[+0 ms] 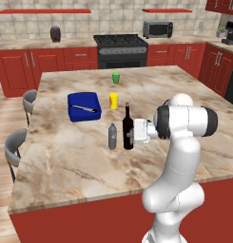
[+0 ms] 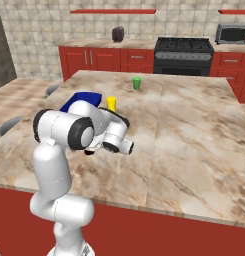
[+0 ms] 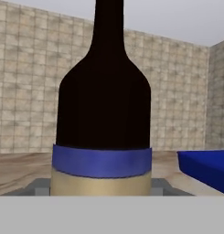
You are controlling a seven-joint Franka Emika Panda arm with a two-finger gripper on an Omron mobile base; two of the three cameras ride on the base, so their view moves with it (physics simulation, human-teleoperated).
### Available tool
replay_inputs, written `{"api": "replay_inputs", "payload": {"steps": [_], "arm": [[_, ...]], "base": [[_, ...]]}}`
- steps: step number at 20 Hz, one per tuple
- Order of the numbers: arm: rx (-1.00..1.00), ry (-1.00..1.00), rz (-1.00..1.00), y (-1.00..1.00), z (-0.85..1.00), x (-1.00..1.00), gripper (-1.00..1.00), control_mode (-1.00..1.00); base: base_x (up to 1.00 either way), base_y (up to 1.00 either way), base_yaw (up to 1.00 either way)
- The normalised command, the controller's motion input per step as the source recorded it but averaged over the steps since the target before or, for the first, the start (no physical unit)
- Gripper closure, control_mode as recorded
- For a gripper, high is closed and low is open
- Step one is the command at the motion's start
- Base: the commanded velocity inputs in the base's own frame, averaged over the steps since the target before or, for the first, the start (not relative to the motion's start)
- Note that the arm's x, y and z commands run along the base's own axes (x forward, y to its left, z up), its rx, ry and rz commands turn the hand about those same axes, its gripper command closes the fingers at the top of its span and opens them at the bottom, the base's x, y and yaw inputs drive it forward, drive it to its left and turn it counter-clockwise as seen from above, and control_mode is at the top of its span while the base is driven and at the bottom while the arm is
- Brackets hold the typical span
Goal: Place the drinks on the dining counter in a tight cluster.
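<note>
Wine bottle: upright mid-desk, just right of grey bottle, near blue box. Tool: straddling bottle body, apparently clamped; contact unclear. Step: placing bottle into cluster. Next: release, retreat clear without toppling.

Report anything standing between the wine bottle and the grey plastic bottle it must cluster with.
Nothing visible: the wine bottle stands just right of the grey plastic bottle, with only bare dining counter in the narrow gap.
</note>
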Motion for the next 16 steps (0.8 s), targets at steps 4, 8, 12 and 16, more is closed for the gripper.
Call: {"api": "replay_inputs", "payload": {"steps": [4,8,12,16], "arm": [[0.05,0.00,0.00,0.00,0.00,0.31,1.00,-1.00],[0.09,-0.01,0.00,0.00,0.00,0.15,1.00,-1.00],[0.09,0.00,0.00,0.00,-0.07,0.05,1.00,-1.00],[0.04,-0.02,0.00,0.00,-0.09,0.00,1.00,-1.00]], "base": [[0.00,0.00,0.00],[0.00,0.00,0.00],[0.00,0.00,0.00],[0.00,0.00,0.00]]}}
